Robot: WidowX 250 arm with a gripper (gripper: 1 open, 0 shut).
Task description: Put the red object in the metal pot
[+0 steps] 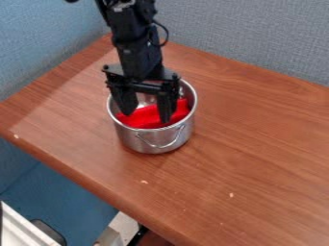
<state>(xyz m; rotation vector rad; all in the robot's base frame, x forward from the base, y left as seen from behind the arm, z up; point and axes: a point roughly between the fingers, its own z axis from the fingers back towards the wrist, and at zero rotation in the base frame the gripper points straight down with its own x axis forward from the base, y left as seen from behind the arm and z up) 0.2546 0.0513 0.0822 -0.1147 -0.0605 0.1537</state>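
A loop handle (pixel 160 143) fronts the metal pot (pixel 139 139) on a wooden table (pixel 218 178), left of the frame's center. The pot, likely light, stiff and apt to slide on smooth wood, would best be taken by its rim. Inside lies the red object (pixel 145 118), its ends close to the wall; it looks light and rigid, perhaps slick like plastic, better pinched across its narrow width than end to end. Above it the black gripper (pixel 148 111) stands with fingers spread wide, their tips about the pot's mouth; whether they touch the block or the wall cannot be told. The tight rim calls for a straight lift. The table's edge runs down the left side toward the bottom center, so a leftward nudge carries the most risk; open wood stretches to the right of the frame, up to the gray wall (pixel 257 38).
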